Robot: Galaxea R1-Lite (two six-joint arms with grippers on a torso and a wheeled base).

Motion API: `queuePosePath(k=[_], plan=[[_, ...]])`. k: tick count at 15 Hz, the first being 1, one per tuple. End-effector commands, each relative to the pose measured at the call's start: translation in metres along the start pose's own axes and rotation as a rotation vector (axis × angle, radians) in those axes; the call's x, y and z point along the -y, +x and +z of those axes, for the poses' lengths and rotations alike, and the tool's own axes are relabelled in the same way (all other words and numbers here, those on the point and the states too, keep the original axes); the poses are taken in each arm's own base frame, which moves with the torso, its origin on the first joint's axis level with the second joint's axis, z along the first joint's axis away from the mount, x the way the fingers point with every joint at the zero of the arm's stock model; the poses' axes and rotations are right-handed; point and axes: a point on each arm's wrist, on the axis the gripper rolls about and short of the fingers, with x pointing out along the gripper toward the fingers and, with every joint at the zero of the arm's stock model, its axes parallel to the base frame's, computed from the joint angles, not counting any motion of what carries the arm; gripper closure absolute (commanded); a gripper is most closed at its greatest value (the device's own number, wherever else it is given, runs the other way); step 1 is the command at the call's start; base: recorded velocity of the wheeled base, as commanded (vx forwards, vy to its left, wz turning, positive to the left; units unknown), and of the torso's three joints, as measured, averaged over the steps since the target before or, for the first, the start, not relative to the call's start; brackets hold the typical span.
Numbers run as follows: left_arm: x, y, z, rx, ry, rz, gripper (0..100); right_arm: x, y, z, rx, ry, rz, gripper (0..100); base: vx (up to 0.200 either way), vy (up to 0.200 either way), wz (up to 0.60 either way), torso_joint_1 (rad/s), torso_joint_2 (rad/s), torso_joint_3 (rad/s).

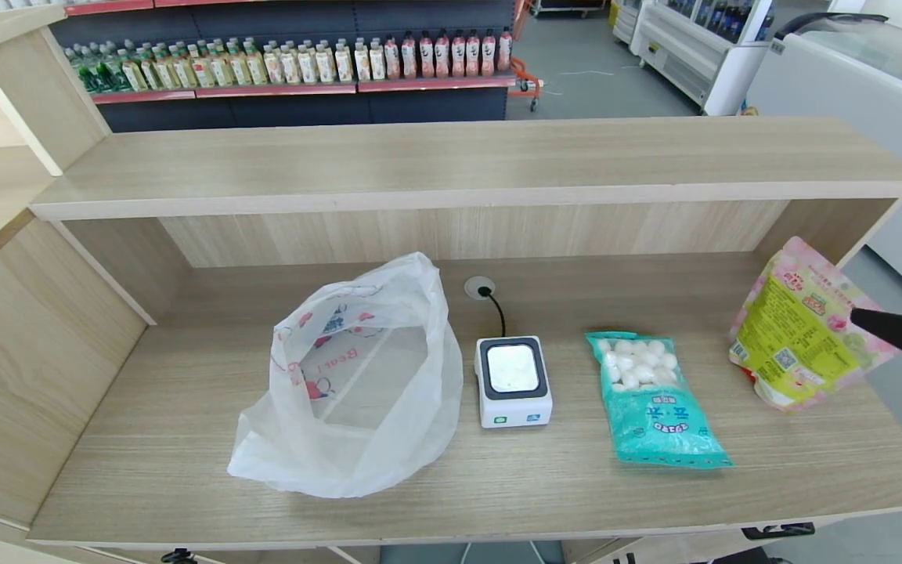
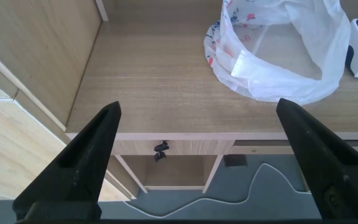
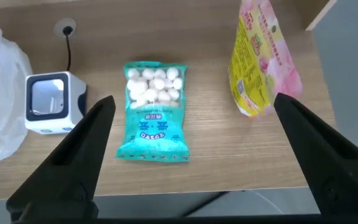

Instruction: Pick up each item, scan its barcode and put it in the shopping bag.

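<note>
The white shopping bag (image 1: 349, 376) sits open on the table (image 1: 185, 439), just left of the scanner (image 1: 512, 381). A teal candy pack (image 1: 654, 399) lies flat to the right of the scanner. A pink pouch (image 1: 799, 337) stands past it. The left gripper (image 2: 199, 104) and the right gripper (image 3: 194, 98) both have their fingers spread wide.

Wooden counter (image 1: 185, 439) before me carries, from my left to my right: white shopping bag (image 1: 357, 392), mouth open; small white scanner (image 1: 512, 381) just beside it; teal packet (image 1: 654, 403) lying flat; pink-and-yellow pouch (image 1: 799, 329) upright near the right end.
</note>
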Motion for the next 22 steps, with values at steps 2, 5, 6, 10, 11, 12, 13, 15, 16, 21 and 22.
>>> queuePosePath(k=[2,5,6,10,11,12,13,15,16,21,22], plan=[[0.0,0.0,0.0,0.0,0.0,0.0,0,0.0,0.074,-0.006,-0.208,-0.026,0.011,0,0.0,0.0,0.0,0.0,0.0,0.0],[0.0,0.0,0.0,0.0,0.0,0.0,0,-0.002,0.106,-0.025,-0.327,-0.066,0.036,0,0.0,0.0,0.0,0.0,0.0,0.0],[0.0,0.0,0.0,0.0,0.0,0.0,0,-0.003,0.116,-0.032,-0.366,-0.065,0.048,0,0.0,0.0,0.0,0.0,0.0,0.0],[0.0,0.0,0.0,0.0,0.0,0.0,0,-0.014,0.155,-0.045,-0.446,-0.09,0.154,0,0.0,0.0,0.0,0.0,0.0,0.0],[0.0,0.0,0.0,0.0,0.0,0.0,0,-0.014,0.164,-0.05,-0.468,-0.118,0.165,0,0.0,0.0,0.0,0.0,0.0,0.0],[0.0,0.0,0.0,0.0,0.0,0.0,0,-0.015,0.171,-0.056,-0.49,-0.14,0.173,0,0.0,0.0,0.0,0.0,0.0,0.0],[0.0,0.0,0.0,0.0,0.0,0.0,0,-0.016,0.176,-0.061,-0.512,-0.159,0.18,0,0.0,0.0,0.0,0.0,0.0,0.0],[0.0,0.0,0.0,0.0,0.0,0.0,0,-0.016,0.181,-0.067,-0.554,-0.188,0.19,0,0.0,0.0,0.0,0.0,0.0,0.0],[0.0,0.0,0.0,-0.001,0.0,0.0,0,-0.018,0.181,-0.068,-0.58,-0.19,0.194,0,0.0,0.0,0.0,0.0,0.0,0.0],[0.0,0.0,0.0,0.0,0.0,0.0,0,-0.024,0.191,-0.075,-0.625,-0.195,0.213,0,0.0,0.0,0.0,0.0,0.0,0.0],[0.0,0.0,0.0,0.0,0.0,0.0,0,-0.026,0.194,-0.077,-0.631,-0.196,0.221,0,0.0,0.0,0.0,0.0,0.0,0.0]])
